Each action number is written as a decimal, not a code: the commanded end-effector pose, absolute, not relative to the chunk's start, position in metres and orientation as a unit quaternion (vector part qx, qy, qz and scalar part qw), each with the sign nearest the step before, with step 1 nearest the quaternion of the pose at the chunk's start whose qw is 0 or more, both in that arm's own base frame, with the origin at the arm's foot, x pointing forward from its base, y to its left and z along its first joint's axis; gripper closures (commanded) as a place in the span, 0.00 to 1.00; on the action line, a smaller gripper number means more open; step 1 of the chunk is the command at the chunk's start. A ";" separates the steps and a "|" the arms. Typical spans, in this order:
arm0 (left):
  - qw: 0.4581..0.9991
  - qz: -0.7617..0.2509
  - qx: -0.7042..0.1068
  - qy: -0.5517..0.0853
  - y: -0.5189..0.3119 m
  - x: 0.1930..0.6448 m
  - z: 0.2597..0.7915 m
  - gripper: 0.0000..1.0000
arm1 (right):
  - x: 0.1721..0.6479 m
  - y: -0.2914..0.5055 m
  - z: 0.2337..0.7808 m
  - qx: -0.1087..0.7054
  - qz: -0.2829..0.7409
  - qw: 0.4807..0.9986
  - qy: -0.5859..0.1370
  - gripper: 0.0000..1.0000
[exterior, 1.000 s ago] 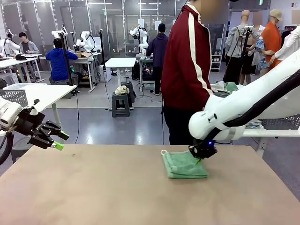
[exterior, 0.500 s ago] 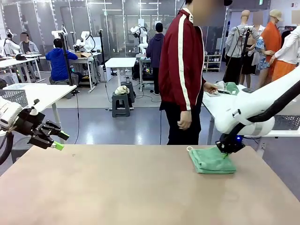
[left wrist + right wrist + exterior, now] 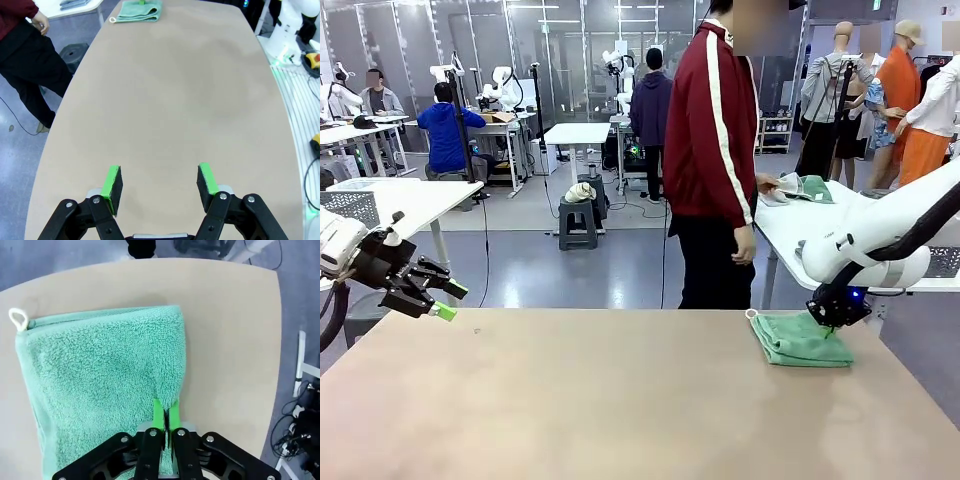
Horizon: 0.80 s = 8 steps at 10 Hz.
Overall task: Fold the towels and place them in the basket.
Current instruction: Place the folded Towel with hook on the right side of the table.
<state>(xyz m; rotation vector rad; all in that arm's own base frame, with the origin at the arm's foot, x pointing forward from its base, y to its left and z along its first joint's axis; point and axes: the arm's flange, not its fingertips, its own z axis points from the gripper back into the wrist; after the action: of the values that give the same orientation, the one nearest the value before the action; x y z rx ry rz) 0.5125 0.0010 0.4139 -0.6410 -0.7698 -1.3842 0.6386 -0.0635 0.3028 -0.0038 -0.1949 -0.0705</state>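
A mint green towel [image 3: 801, 338], folded into a thick rectangle with a white corner loop, lies near the table's far right edge. My right gripper [image 3: 837, 316] is shut on the towel's right edge; in the right wrist view its green pads [image 3: 165, 418] pinch the fold of the green towel [image 3: 105, 375]. My left gripper [image 3: 440, 300] hovers open off the table's left edge, holding nothing; its open fingers [image 3: 112, 183] look along the bare tabletop toward the far green towel [image 3: 139, 10]. The basket and the cream towel are out of view.
A person in a red jacket [image 3: 715, 150] stands at the table's far side, facing a white side table [image 3: 790, 225] with cloth on it. The brown tabletop [image 3: 600, 400] has wide free room. The table's right edge lies close to the towel.
My right gripper has dragged the green towel across the table from the middle toward the far right edge. The person stayed in about the same spot. My left arm stayed still.
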 end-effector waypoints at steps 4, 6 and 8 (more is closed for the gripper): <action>0.658 -0.612 -0.282 -0.336 0.001 0.512 0.415 0.24 | 0.642 -0.080 0.305 -0.007 -0.022 0.995 -0.097 0.76; 0.658 -0.612 -0.282 -0.336 0.001 0.512 0.415 0.24 | 0.639 -0.082 0.305 -0.006 -0.020 0.995 -0.093 0.56; 0.658 -0.612 -0.282 -0.336 0.001 0.512 0.415 0.24 | 0.634 -0.084 0.313 -0.001 -0.012 0.995 -0.099 0.36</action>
<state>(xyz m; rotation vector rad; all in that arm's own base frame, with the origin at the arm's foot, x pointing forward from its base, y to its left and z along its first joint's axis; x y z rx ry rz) 0.5125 0.0010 0.4139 -0.6410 -0.7698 -1.3843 0.6415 -0.0788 0.3050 -0.0109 -0.1996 -0.0563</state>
